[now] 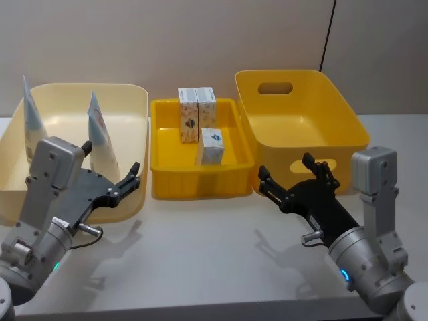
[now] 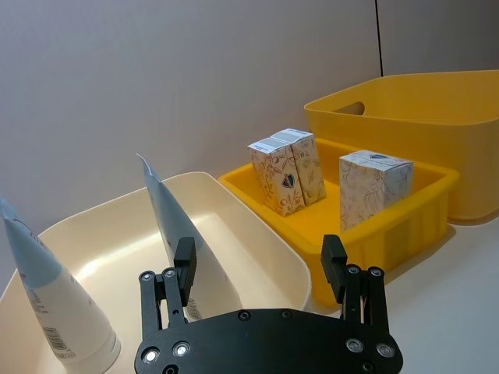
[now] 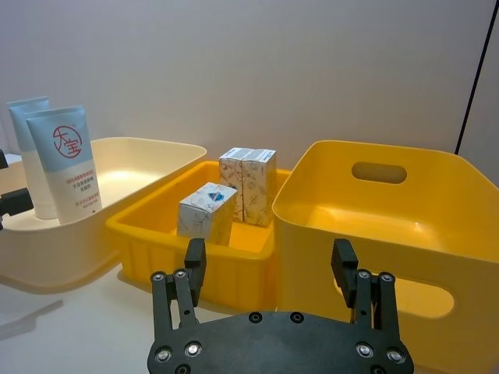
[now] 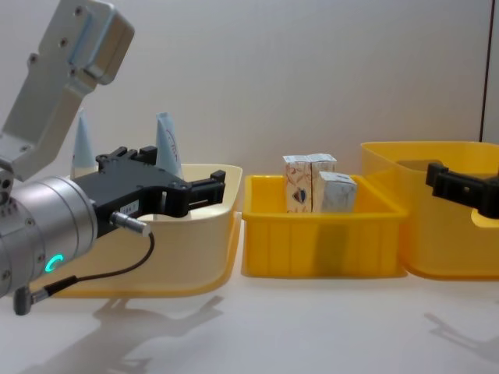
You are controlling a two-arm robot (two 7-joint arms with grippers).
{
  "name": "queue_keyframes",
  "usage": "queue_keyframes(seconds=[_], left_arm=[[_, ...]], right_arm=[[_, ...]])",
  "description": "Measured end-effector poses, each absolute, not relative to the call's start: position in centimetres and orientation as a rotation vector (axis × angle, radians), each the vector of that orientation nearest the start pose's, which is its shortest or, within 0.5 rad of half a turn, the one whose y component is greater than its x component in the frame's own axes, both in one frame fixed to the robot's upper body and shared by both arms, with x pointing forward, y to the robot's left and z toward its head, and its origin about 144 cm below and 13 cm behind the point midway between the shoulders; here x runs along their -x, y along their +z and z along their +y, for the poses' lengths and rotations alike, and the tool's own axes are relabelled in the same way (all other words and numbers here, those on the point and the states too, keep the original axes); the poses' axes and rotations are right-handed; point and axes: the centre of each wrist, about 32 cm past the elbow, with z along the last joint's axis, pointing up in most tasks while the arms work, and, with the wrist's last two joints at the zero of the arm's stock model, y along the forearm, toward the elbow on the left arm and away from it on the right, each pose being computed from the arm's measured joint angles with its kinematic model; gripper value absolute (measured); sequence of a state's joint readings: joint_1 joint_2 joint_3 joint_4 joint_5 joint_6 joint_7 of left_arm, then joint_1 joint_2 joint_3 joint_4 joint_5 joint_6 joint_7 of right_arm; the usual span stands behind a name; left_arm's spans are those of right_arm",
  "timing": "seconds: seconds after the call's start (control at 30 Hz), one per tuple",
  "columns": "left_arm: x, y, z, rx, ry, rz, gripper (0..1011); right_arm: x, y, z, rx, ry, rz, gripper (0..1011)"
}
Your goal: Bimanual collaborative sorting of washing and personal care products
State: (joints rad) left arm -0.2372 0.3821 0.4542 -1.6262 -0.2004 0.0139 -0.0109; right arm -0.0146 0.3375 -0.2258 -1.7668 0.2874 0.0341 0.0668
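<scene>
Noting desk (image 1: 200,254) with cream tub (image 1: 134,100) left, yellow tub (image 1: 348,127) right, yellow tray (image 1: 200,184) between. Left tool (image 1: 112,157) and right tool (image 1: 285,166) low in front, both spread wide, empty. Two tubes (image 1: 100,130) upright in cream tub; three cartons (image 1: 212,146) in yellow tray.

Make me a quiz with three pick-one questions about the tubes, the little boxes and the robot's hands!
1. How many pale blue squeeze tubes stand in the cream plastic tub?
A) one B) two C) four
2. Where are the small patterned cartons?
A) in the cream plastic tub B) in the shallow yellow plastic tray C) on the table
3. How are the fingers of the left gripper and the right gripper?
A) both open B) both shut C) one holds a tube

Answers: 1 B, two tubes stand upright there; 2 B, all three sit inside that tray; 3 A, each pair is spread apart and holds nothing.
</scene>
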Motion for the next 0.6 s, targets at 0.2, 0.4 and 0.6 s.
queue_keyframes(seconds=[0.2, 0.4, 0.6], left_arm=[[-49.2, 120.44, 19.84, -0.061, 1.124, -0.268, 999], [-49.2, 120.44, 19.84, -0.061, 1.124, -0.268, 1000], [-49.2, 120.44, 19.84, -0.061, 1.124, -0.268, 1000]], right_arm=[[-44.33, 118.87, -23.71, -0.026, -1.229, -0.075, 1001], [-44.33, 118.87, -23.71, -0.026, -1.229, -0.075, 1001], [-44.33, 118.87, -23.71, -0.026, -1.23, -0.075, 1001]])
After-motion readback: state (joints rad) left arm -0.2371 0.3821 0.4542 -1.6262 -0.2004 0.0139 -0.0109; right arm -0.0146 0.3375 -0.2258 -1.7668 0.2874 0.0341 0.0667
